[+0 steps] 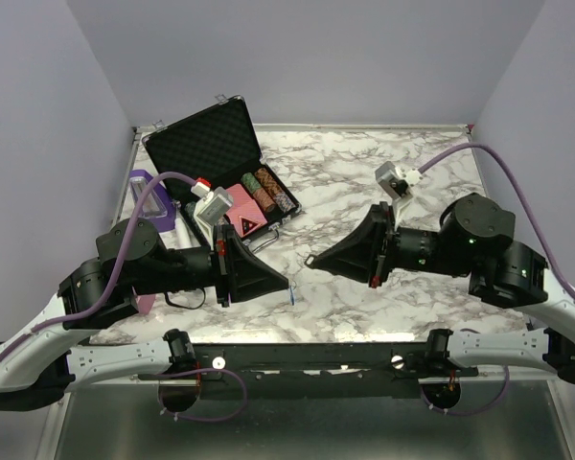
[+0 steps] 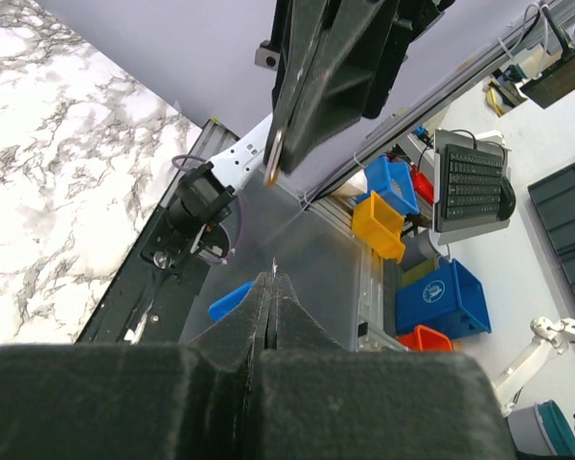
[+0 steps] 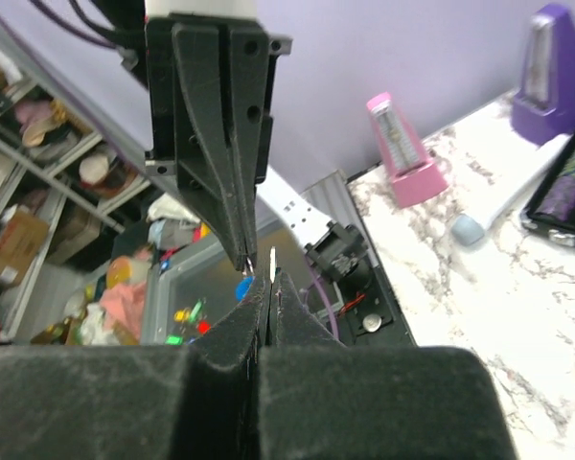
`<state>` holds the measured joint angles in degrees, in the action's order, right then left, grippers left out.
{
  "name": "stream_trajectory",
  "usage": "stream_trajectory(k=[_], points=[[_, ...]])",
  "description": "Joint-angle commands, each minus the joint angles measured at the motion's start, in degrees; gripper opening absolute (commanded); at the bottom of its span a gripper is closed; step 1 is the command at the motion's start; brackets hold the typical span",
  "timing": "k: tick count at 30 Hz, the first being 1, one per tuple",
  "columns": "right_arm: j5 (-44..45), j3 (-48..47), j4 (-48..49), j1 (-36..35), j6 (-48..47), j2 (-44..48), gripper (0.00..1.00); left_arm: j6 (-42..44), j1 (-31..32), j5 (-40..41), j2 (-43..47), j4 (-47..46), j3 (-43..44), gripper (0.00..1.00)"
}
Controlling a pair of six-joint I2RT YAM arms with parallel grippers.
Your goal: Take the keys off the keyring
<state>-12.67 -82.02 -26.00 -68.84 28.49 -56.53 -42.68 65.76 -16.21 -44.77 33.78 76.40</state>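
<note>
My left gripper [image 1: 289,284] is shut on the thin metal keyring; a sliver of it pokes out of the tips in the left wrist view [image 2: 272,263]. The blue tag [image 1: 291,298] hangs just under those tips and also shows beside the fingers [image 2: 229,300]. My right gripper [image 1: 311,262] is shut on a small silvery key, which shows at its tip in the left wrist view [image 2: 273,159] and edge-on in the right wrist view [image 3: 272,261]. The two grippers face each other tip to tip above the marble table's front middle, a short gap apart. I cannot tell if other keys remain on the ring.
An open black case [image 1: 206,144] with poker chips [image 1: 271,195] and a pink card box [image 1: 245,219] lies at the back left. A purple metronome [image 1: 146,195] and a pink metronome [image 3: 407,153] stand at the left edge. The table's near edge is just below the grippers.
</note>
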Motion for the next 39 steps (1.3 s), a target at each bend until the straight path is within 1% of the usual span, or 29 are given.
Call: stream_trajectory(k=[1,5,8,12,15,20,23,25,27,29,31,32,33,34,36,38,39], points=[[11.41,2.3,2.44,-0.24,0.51,3.88,0.01,-0.21,0.16,1.79,0.65,-0.12,-0.11,0.0],[21.08,4.49,2.45,-0.33,2.0,6.43,0.01,-0.56,0.16,3.11,0.56,-0.21,-0.11,0.0],[29.59,6.16,1.22,-0.33,3.32,8.71,0.01,-1.27,0.25,7.22,0.65,1.81,0.24,0.0],[46.02,7.22,-7.81,-0.24,10.16,11.0,0.01,-3.46,0.25,19.07,0.65,9.7,0.86,0.0],[53.95,8.01,-14.06,-0.24,15.79,13.11,0.01,-5.31,0.25,22.7,0.91,12.88,-0.45,0.0],[57.75,11.26,-17.41,-0.24,19.32,16.98,0.01,-7.24,0.25,23.41,3.55,11.75,-4.94,0.0],[58.28,13.54,-18.29,-0.24,19.33,17.07,0.01,-7.51,0.25,24.03,4.78,11.75,-6.52,0.0],[58.19,14.43,-20.57,-0.33,19.58,14.54,0.01,-7.69,0.25,24.38,5.31,12.19,-7.23,0.0],[59.07,13.03,-27.4,-0.24,22.3,8.23,0.01,-8.12,0.25,24.64,5.66,12.54,-8.11,0.0],[58.11,10.66,-32.07,-0.24,23.62,1.46,0.01,-8.65,0.25,24.73,5.92,12.8,-8.9,0.0],[55.66,9.6,-32.54,0.8,21.97,-3.38,0.01,-9.26,0.16,24.56,6.19,12.89,-9.86,0.0],[52.25,9.77,-30.71,3.16,20.22,-4.28,0.01,-9.35,0.16,24.38,6.45,12.8,-10.22,0.0],[47.08,10.73,-28.08,7.62,16.29,-4.98,0.01,-9.44,0.25,24.38,6.98,12.8,-10.57,0.0],[37.63,12.13,-24.49,13.76,13.37,-5.08,0.01,-9.62,0.25,24.47,7.24,12.89,-10.83,0.0],[24.07,15.56,-19.81,24.75,9.23,-5.86,0.01,-9.71,0.16,24.56,7.94,13.15,-11.19,0.0],[18.84,16.62,-18.39,31.1,8.6,-6.83,0.01,-9.62,0.16,24.91,8.47,13.85,-11.01,0.0],[16.64,16.89,-17.08,32.87,8.34,-6.92,0.01,-9.62,0.25,25.08,8.74,14.47,-10.84,0.0]])
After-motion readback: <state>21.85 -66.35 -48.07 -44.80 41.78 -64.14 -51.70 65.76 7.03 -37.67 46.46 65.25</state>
